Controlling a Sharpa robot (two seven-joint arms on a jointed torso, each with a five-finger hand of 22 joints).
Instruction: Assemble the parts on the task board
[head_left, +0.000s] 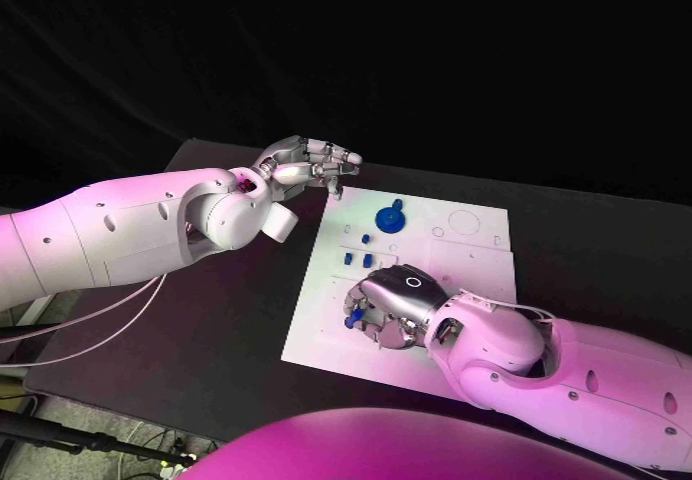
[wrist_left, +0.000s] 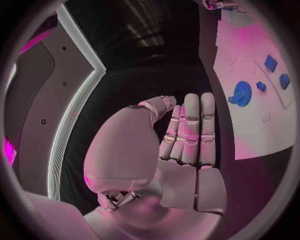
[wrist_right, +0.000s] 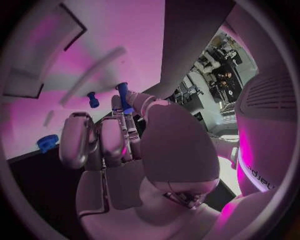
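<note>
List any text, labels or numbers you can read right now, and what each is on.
Readable in full: none.
Right arm: a short printed word on the white shell, too distorted to read.
Task board: faint outlines and small marks, too small to read.

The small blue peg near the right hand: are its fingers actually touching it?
Touching. In the right wrist view the small blue peg sits pinched between the right hand's fingers, no gap showing. The head view shows blue at that hand too.
</note>
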